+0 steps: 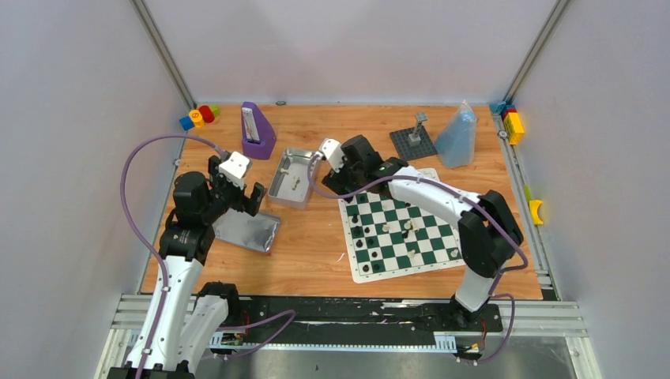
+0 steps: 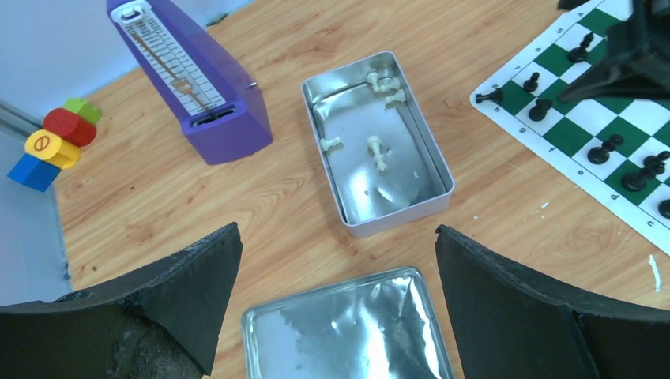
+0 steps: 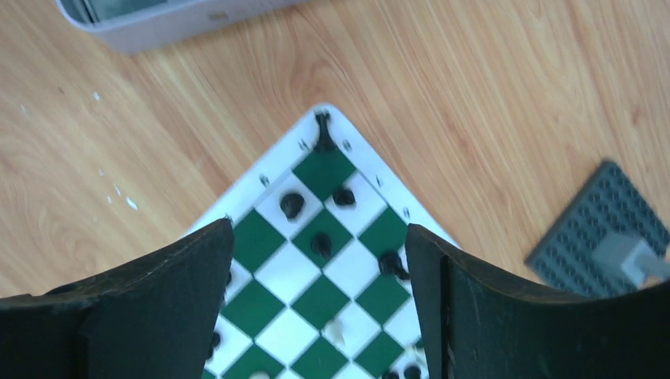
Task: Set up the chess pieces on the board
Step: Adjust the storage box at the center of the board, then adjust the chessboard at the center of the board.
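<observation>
Black pieces [image 3: 292,205] mostly upright on board [image 3: 320,304], white pieces [image 2: 378,150] lying sideways in tin [image 2: 391,193]

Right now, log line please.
left gripper open near flat silver lid | right gripper open above green-white checkered board | cream pieces in rectangular metal tin

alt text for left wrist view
The open left pincer hovers above a tin lid on a wooden table. Beyond, a silver tin holds white chess pieces; a purple metronome stands left, the board with black pieces right.
</observation>
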You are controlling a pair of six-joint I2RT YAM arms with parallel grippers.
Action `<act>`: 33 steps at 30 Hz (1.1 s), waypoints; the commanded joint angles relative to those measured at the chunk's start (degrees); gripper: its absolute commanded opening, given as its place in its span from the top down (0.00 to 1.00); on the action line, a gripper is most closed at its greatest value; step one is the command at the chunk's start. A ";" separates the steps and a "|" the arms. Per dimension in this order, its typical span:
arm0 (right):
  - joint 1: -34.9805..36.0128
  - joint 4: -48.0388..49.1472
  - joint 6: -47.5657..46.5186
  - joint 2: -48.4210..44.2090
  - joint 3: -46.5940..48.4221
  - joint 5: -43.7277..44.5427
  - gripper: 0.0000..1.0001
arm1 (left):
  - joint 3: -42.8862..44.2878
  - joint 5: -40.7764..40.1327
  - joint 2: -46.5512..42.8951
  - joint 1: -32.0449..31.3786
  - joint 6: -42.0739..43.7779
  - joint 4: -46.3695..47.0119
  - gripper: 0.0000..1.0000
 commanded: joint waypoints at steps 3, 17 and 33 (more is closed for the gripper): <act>-8.17 -4.61 2.73 -13.82 -8.74 -4.38 0.20 | 0.28 6.54 2.61 0.33 -0.59 2.02 0.00; -32.99 -9.05 2.34 -40.72 -31.32 -9.92 0.20 | 5.82 5.64 22.87 -22.24 1.91 2.34 0.00; -45.17 -9.69 1.27 -45.79 -38.93 -13.95 0.20 | 9.57 4.73 48.19 -41.28 5.13 18.80 0.13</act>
